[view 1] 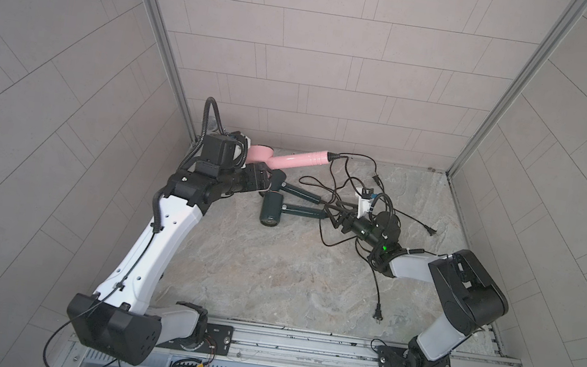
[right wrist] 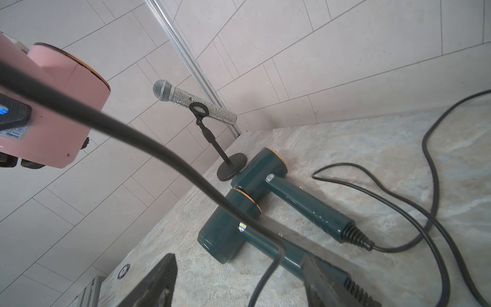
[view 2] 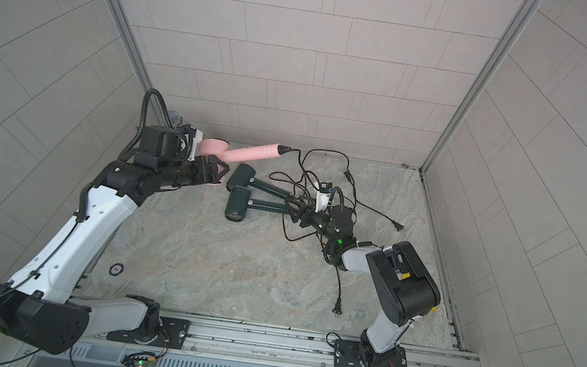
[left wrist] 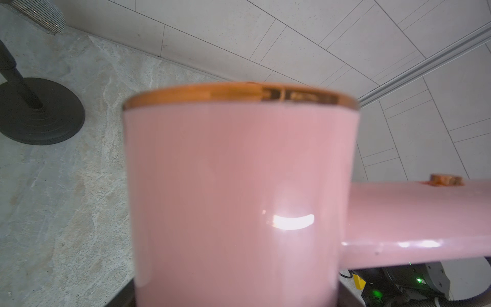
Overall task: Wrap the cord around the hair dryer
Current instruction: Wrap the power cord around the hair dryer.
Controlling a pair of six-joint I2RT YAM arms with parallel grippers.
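Now, at the far left a microphone (right wrist: pixel 194 103) stands on its stand in the back corner. Just beside it the left gripper (view 2: pixel 221 173) is clamped on the barrel of the pink hair dryer (view 1: pixel 295 159). It holds the dryer clear of the table (view 1: pixel 272 267), near the back wall, with the handle pointing right. None of the cord (view 1: pixel 342 156) is on the handle yet; it leaves the handle end and drops into a tangle.

Moving right, two dark green hair dryers (view 1: pixel 271 210) lie side by side on the table, and their leads run into the same tangle. At their handle ends sits the right gripper (right wrist: pixel 239 265), fingers apart. A black lead passes loosely between them, probably the pink dryer's, though we cannot trace it through the knot. Further right, a plug (view 1: pixel 377 315) lies loose on the table.

We see three risks:
- If the gripper closes on the wrong lead, or on two at once, the first turn would drag a green dryer along.
- Pulling hard against the knot could twist the glossy barrel in the left clamp.
- A wide swing of the handle could strike the wall or tip the microphone.
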